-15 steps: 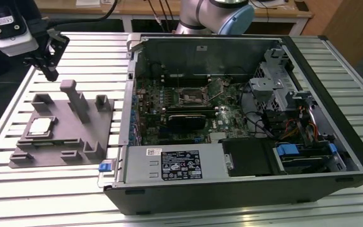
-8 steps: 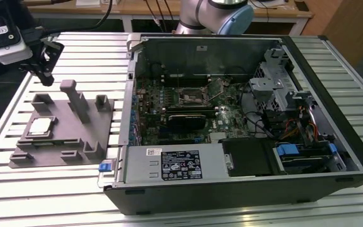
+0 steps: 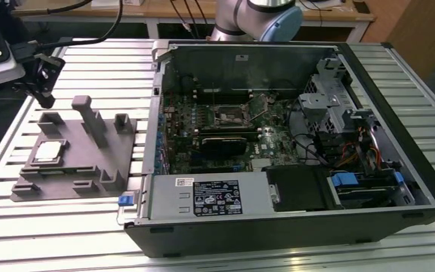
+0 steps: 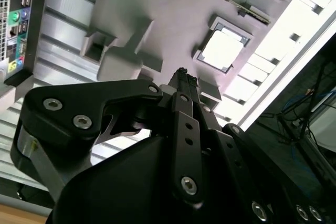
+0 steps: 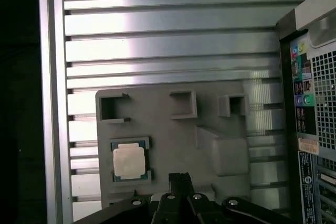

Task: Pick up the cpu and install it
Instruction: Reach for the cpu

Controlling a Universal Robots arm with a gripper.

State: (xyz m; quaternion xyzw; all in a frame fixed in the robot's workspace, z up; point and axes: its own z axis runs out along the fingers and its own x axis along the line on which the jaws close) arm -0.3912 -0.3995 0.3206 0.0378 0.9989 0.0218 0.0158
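1. One robot arm (image 3: pixel 259 17) rose behind an opened computer case (image 3: pixel 240 238) lying on a slatted metal desk (image 3: pixel 21 226), with its gripper (image 3: pixel 46 101) hanging at the upper left of the exterior view.
2. Two black fingers of the gripper (image 4: pixel 182 73) met tip to tip in the second wrist view, with nothing held between them. The first wrist view showed the gripper (image 5: pixel 180 177) drawn together in the same way.
3. The cpu (image 3: pixel 49 151) lay flat with its silvery top up in a square recess of a grey fixture plate (image 3: pixel 81 164), at the middle left of the exterior view. The gripper hung above and beyond it, apart from it and touching neither the chip nor the plate.
4. Both wrist views looked past the closed fingertips to the cpu (image 4: pixel 223 51) (image 5: pixel 129 161), its pale top bright inside a thin darker rim. It was seated in the fixture plate (image 4: pixel 157 3) (image 5: pixel 168 135), near the tips but clear of them.
5. Several upright posts (image 3: pixel 93 119) stood on the plate, which sat on the desk (image 5: pixel 157 24) just beside the case's wall on the exterior view's left.
6. Inside the case, a black square socket frame (image 3: pixel 227 115) sat on the motherboard (image 3: pixel 271 139) near the centre of the exterior view, well apart from the cpu.
7. Coloured rear ports (image 5: pixel 302 87) (image 4: pixel 16 24) on the case appeared in both wrist views, beside the plate.
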